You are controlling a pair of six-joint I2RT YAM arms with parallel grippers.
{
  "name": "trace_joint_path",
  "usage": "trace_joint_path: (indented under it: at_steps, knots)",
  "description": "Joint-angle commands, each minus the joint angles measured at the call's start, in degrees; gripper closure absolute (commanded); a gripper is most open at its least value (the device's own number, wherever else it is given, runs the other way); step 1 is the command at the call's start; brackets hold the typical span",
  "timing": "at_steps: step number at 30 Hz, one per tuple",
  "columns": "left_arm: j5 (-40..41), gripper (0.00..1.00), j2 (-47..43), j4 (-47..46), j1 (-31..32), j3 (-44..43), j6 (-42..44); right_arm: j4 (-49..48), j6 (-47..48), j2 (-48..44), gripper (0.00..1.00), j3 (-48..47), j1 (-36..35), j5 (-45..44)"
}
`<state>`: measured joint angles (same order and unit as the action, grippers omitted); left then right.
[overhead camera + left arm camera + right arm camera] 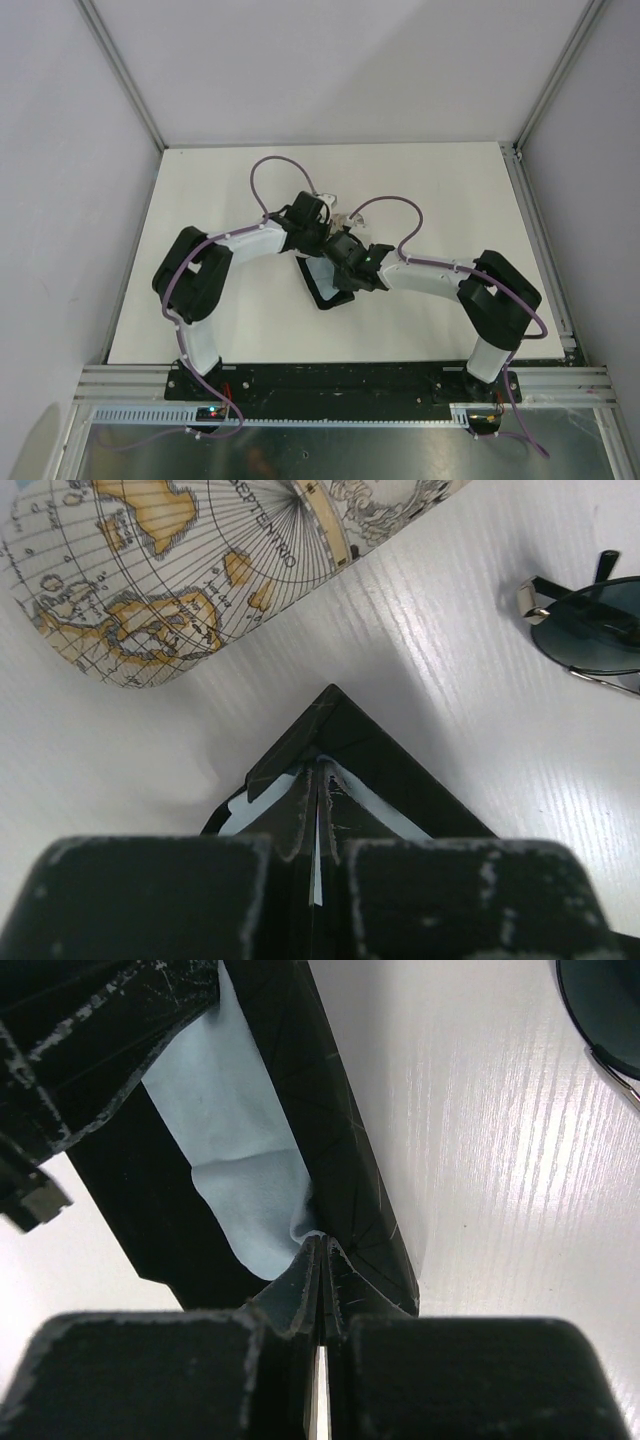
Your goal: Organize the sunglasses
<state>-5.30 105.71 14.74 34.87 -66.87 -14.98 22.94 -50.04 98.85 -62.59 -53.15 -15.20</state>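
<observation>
Clenched left hand (318, 777), right hand (318, 1250) at black case (372, 755) edge; arms elbow-bent, converging.

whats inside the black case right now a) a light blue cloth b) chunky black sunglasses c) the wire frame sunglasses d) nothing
a, a light blue cloth lies inside the black case, while the wire-frame sunglasses sit outside it on the table.

Table (240, 320): oblong case (370, 750) near centre, cloth (240, 1160) in it. In the left wrist view, oval case (150, 570) lies beyond it to the left, sunglasses (590, 630) beyond to the right, both apart from it.
</observation>
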Motion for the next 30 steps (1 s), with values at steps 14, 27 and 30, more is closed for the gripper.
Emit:
trace_joint_path:
  at_steps: [14, 27, 30]
  knots:
    - [0.45, 0.98, 1.37, -0.86, 0.88, -2.45, -0.03, 4.12, -0.13, -1.79, 0.96, 0.25, -0.62, -3.52]
    - [-0.95, 0.73, -1.61, -0.69, 0.85, -2.42, -1.41, 4.07, 2.63, -6.85, 0.74, 0.22, 0.12, -1.98]
    - [-1.12, 0.68, -2.56, -0.69, 0.87, -2.28, -1.60, 4.00, 3.70, -7.71, 0.72, 0.22, 0.61, -1.22]
